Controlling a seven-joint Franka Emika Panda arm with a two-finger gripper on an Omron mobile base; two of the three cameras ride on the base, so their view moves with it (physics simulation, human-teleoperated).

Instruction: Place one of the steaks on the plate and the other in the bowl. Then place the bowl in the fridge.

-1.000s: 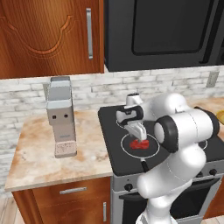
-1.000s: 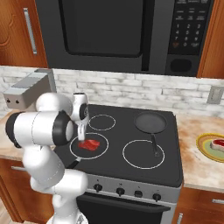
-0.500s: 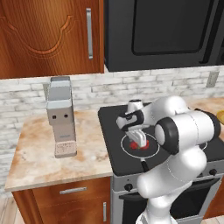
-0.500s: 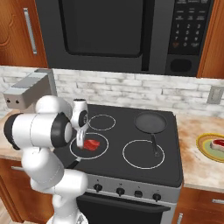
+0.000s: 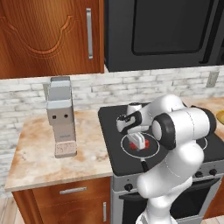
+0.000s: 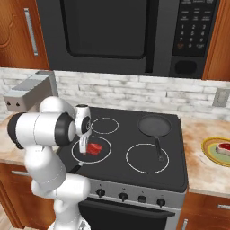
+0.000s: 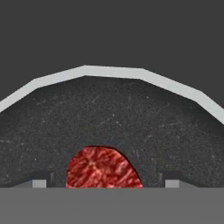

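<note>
One red steak [image 6: 95,148] lies flat on the black stove's front left burner ring, also seen from the other side as steak [image 5: 147,143]. My gripper [image 6: 83,150] points straight down right at it, fingers lowered to the stove top. In the hand view the steak [image 7: 104,168] sits between the two fingertips [image 7: 40,180], with a gap on each side, so the gripper [image 7: 105,180] is open around it. The other steak [image 6: 224,147] rests on the yellow-rimmed plate [image 6: 212,153] on the counter right of the stove. The bowl and the fridge are out of view.
A black frying pan [image 6: 154,126] stands on the stove's back right burner, handle toward the front. A grey box-shaped appliance [image 5: 61,116] stands on the marble counter [image 5: 39,153] left of the stove. A black microwave [image 6: 117,36] hangs above.
The gripper has come down from above the steak to the stove top, so its fingers now stand either side of the meat. The jaws have narrowed slightly.
</note>
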